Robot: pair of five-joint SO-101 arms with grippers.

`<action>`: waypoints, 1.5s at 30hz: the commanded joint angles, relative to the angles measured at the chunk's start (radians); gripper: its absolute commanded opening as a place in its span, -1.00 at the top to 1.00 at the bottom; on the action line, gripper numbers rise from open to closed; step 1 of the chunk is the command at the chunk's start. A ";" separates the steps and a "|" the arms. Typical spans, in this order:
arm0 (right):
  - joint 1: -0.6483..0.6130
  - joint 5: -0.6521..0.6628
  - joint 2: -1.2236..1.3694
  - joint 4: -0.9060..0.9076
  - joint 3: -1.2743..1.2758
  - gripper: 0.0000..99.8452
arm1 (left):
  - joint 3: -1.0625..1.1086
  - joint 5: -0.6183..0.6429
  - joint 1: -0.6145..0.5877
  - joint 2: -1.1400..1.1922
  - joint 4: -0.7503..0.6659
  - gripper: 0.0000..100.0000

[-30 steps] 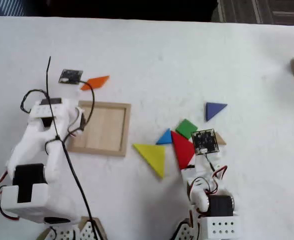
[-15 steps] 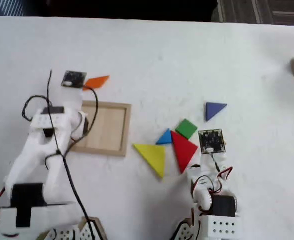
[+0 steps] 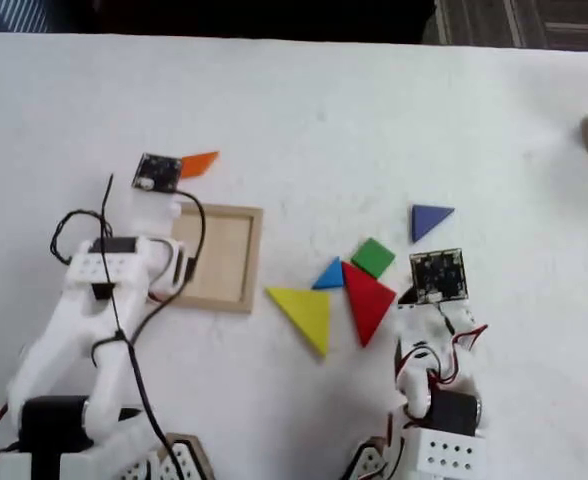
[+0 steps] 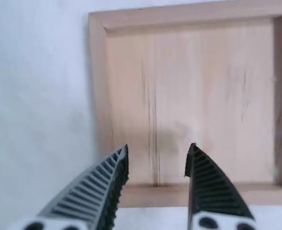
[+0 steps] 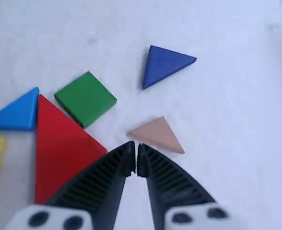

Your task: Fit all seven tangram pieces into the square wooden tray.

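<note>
Tray (image 4: 97, 96) with bare wooden floor, left fingers (image 4: 107, 187) parted over it, right fingers (image 5: 107, 176) almost touching, both holding nothing

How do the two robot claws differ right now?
The left gripper is open; the right gripper is shut. The left gripper sits over the wooden tray; the right gripper is over the table beside the tan triangle. Both have ridged fingers and hold nothing.
</note>
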 commanded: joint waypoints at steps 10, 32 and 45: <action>-0.047 -0.020 0.002 0.093 -0.227 0.97 | -0.066 0.002 0.018 0.036 -0.031 0.62; -0.024 -0.161 1.038 -0.147 -0.580 0.96 | -0.064 -0.006 0.024 0.044 -0.032 0.61; -0.021 -0.365 1.389 -0.156 -0.910 0.87 | -0.020 -0.008 0.082 0.042 -0.095 0.61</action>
